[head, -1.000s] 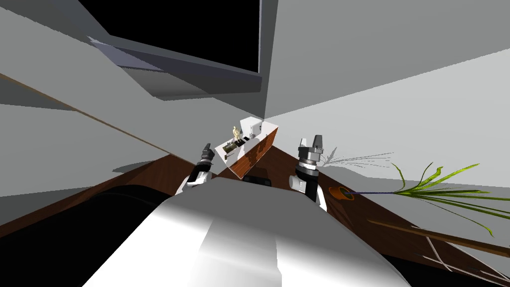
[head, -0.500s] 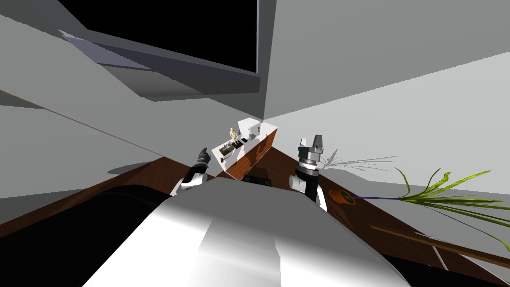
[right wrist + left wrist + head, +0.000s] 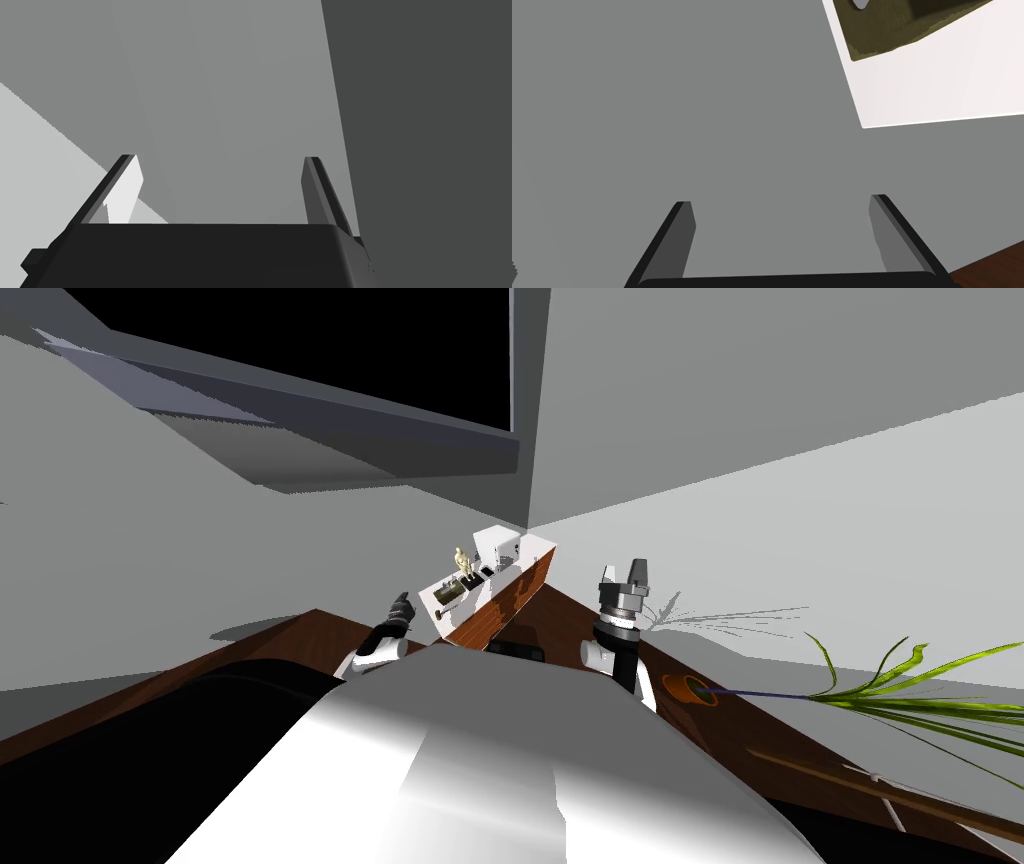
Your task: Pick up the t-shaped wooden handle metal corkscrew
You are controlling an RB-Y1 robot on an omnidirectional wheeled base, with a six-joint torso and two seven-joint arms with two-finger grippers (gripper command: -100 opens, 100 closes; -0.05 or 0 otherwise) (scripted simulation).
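Note:
A narrow cabinet with a white top [image 3: 530,553] and brown side stands ahead of me. On it are a small golden figurine [image 3: 461,558], an olive tray [image 3: 450,586], dark small items and a white box [image 3: 500,540]. I cannot make out which small item is the corkscrew. My left gripper [image 3: 402,608] hangs open just left of the cabinet's near end. Its wrist view has the open left gripper [image 3: 782,225] before a grey wall, with the white top [image 3: 937,90] and olive tray corner [image 3: 882,35] beyond its fingers. My right gripper [image 3: 624,573] is raised right of the cabinet, and the right gripper [image 3: 220,190] stands open.
An orange pot [image 3: 688,688] lies on the brown floor [image 3: 300,638] at the right, its green leaves [image 3: 900,683] spreading rightward. A long brown stick [image 3: 880,783] lies near it. A dark block [image 3: 515,646] sits at the cabinet's foot. A black area [image 3: 350,348] fills the upper left.
My left gripper has sunk and drifted left, away from the cabinet's near end. The whole head view has shifted a little as I turn. The right arm holds still.

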